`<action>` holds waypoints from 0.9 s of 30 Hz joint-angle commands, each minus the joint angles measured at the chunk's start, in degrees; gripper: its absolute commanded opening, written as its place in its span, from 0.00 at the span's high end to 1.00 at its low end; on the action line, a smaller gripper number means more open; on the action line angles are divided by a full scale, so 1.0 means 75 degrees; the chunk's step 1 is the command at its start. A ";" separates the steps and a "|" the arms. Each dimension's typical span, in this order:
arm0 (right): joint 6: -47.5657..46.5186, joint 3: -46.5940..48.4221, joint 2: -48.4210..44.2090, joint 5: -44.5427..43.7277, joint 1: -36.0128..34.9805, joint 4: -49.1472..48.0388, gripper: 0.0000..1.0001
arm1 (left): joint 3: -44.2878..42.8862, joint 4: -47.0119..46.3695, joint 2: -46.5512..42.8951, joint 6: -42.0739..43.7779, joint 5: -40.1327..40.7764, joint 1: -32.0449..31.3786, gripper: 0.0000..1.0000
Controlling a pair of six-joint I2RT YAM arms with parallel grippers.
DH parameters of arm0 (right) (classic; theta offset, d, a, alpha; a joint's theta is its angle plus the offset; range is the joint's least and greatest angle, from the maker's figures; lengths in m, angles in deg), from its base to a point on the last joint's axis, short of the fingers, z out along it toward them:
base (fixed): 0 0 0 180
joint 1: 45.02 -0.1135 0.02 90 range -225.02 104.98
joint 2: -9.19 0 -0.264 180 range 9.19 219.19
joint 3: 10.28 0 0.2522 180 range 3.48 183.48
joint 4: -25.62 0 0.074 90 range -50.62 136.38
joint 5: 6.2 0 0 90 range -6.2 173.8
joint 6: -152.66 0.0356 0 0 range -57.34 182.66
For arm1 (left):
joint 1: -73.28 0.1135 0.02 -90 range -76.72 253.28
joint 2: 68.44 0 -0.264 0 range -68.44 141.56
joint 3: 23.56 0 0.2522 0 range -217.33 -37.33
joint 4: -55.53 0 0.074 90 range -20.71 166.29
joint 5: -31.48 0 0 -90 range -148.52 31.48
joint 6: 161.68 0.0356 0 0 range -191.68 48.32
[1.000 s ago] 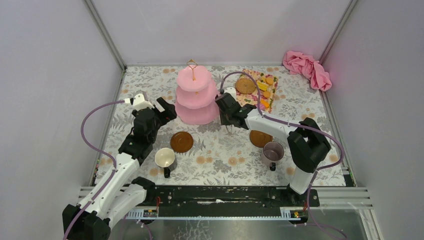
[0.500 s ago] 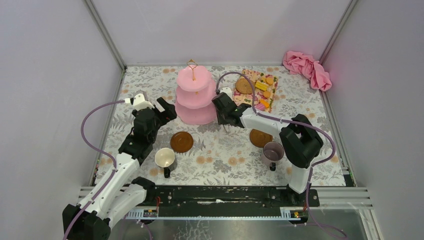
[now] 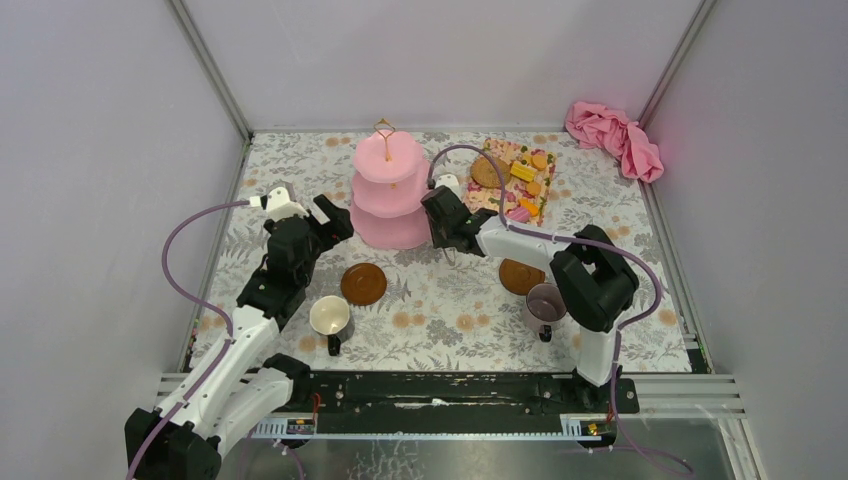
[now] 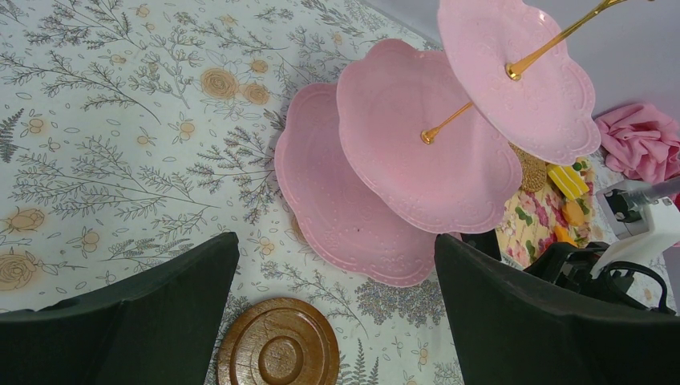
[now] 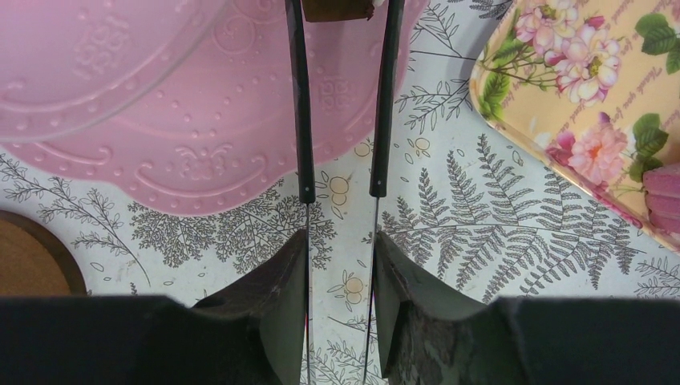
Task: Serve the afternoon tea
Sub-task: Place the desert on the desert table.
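The pink three-tier cake stand (image 3: 388, 190) stands mid-table with bare tiers (image 4: 401, 160). My right gripper (image 3: 447, 226) is beside its right edge, shut on slim black tongs (image 5: 298, 120). The tong tips pinch a brown piece of cake over the bottom tier (image 5: 200, 136). My left gripper (image 3: 330, 222) is open and empty left of the stand, above a brown saucer (image 3: 363, 283) (image 4: 277, 353). The white mug (image 3: 330, 317) stands near it. The second saucer (image 3: 521, 276) and purple mug (image 3: 547, 303) are at right. Biscuits lie on the floral tray (image 3: 513, 180).
A pink cloth (image 3: 613, 138) lies bunched in the back right corner. The floral tray's rim (image 5: 577, 104) is just right of the tongs. White walls and metal posts enclose the table. The right arm's wrist (image 4: 633, 241) shows behind the stand in the left wrist view.
My right gripper has moved left with the tongs, closer to the stand's bottom tier. The left arm has not moved.
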 commanded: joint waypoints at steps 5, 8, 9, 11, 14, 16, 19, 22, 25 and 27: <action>-0.0274 0.0234 0.0166 -0.0303 -0.0085 -0.0487 0.79 | 0.0011 -0.0445 -0.0007 0.0092 0.0125 -0.0069 0.00; -0.0293 0.0294 0.0249 -0.0282 -0.0080 -0.0507 0.79 | 0.0027 -0.0434 -0.0062 0.0144 0.0163 -0.0063 0.00; -0.0303 0.0320 0.0277 -0.0269 -0.0085 -0.0503 0.79 | 0.0037 -0.0434 -0.0075 0.0156 0.0175 -0.0063 0.00; -0.0296 0.0390 0.0340 -0.0249 -0.0086 -0.0484 0.79 | 0.0031 -0.0434 -0.0076 0.0174 0.0188 -0.0063 0.00; -0.0290 0.0418 0.0404 -0.0222 -0.0086 -0.0530 0.79 | 0.0029 -0.0420 -0.0026 0.0174 0.0181 -0.0064 0.00; -0.0316 0.0463 0.0434 -0.0230 -0.0080 -0.0507 0.79 | 0.0039 -0.0433 -0.0007 0.0158 0.0182 -0.0064 0.00; -0.0328 0.0504 0.0530 -0.0183 -0.0078 -0.0608 0.78 | 0.0040 -0.0416 -0.0001 0.0162 0.0229 -0.0062 0.00; -0.0349 0.0851 0.0808 -0.0124 -0.0086 -0.0445 0.78 | 0.0088 -0.0413 -0.0084 0.0141 0.0282 -0.0065 0.00; -0.0419 0.1216 0.1056 -0.0126 -0.0082 -0.0284 0.78 | 0.0096 -0.0419 -0.0111 0.0139 0.0293 -0.0062 0.00; -0.0442 0.1413 0.1172 -0.0177 -0.0072 -0.0197 0.78 | 0.0082 -0.0427 -0.0075 0.0117 0.0235 -0.0068 0.00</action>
